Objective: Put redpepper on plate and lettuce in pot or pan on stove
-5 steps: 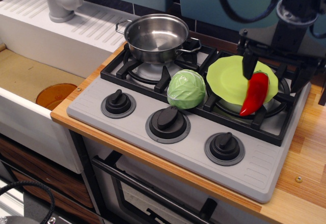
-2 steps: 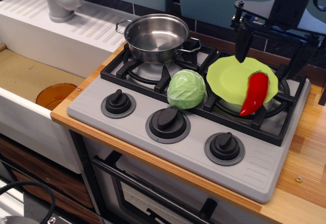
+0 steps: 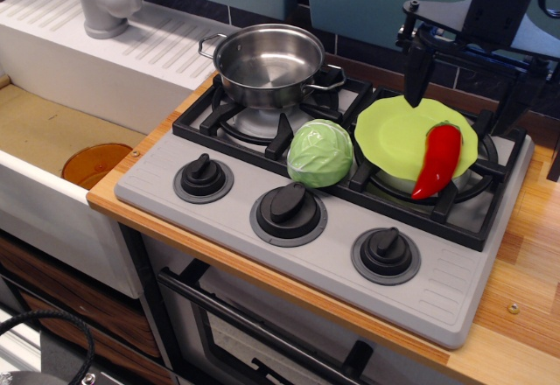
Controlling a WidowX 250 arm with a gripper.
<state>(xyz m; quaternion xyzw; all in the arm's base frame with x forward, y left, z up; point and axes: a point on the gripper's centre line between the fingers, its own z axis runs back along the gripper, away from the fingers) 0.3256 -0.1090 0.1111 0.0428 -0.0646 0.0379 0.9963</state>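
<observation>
- We see the pepper (image 3: 437, 160) lying on the plate (image 3: 394, 136), right of centre.
- The pot (image 3: 268, 64), upper centre, holds nothing; the lettuce (image 3: 320, 152) sits on the stove (image 3: 289, 254) below it.
- The end effector (image 3: 464, 66), upper right, hangs open, holding nothing.

Arm is all black, matte, mostly cropped by the frame at 1–2 o'clock. Gripper (image 3: 455, 83) hardware is black too: one slim tapered finger (image 3: 416, 74) clearly visible, blade-like with a pointed tip; the other side is a blur of dark struts and can't be resolved. Black horizontal bracket above the finger, small round knob or screw head on its end. Thick black cable loops along the top edge.
</observation>
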